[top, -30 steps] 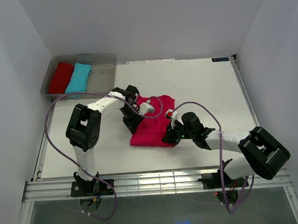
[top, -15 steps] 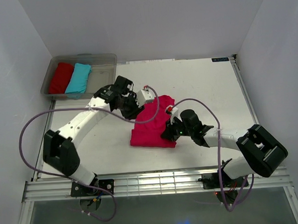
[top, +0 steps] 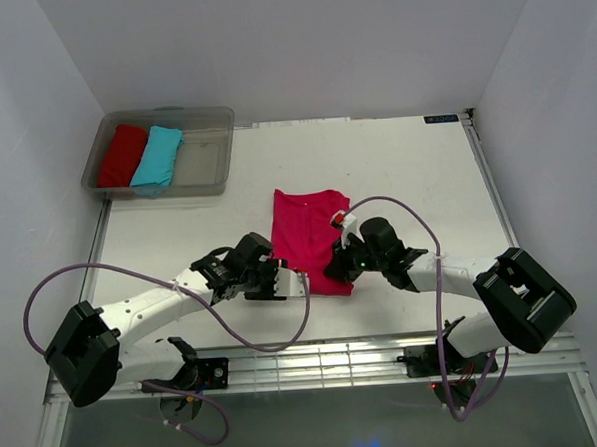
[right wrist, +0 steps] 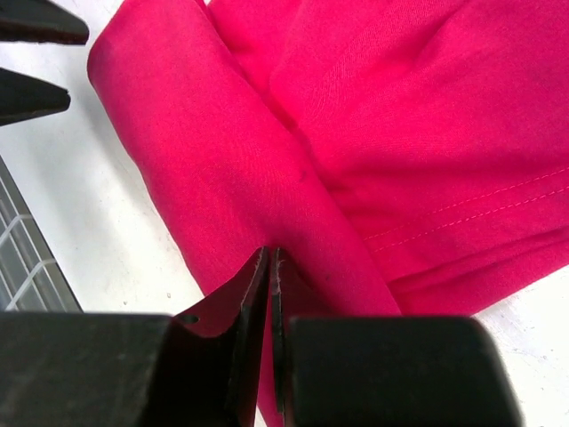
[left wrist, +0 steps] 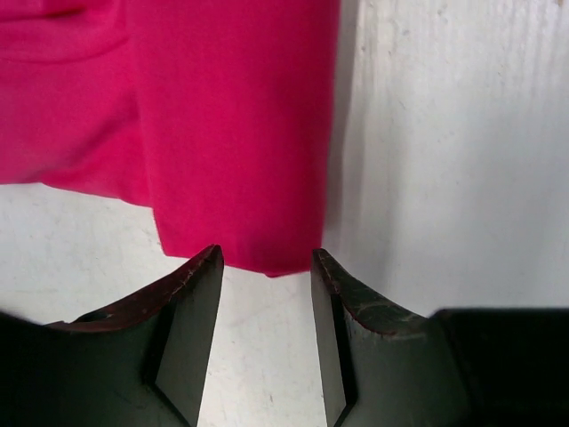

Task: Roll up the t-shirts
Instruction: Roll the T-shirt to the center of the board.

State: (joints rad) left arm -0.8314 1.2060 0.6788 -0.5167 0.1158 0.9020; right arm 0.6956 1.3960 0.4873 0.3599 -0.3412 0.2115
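Nothing legible anywhere in these views. The one candidate is a small dark label strip (top: 441, 119) on the far edge of the table (top: 405, 163), upper right of the top view. There are pale marks on it, but they are far too small to make out. Neither wrist view gives any lettering or number that can be read.

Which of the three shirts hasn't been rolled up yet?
The magenta-pink shirt, lying flat on the table; the red shirt and turquoise shirt sit rolled in the clear bin.
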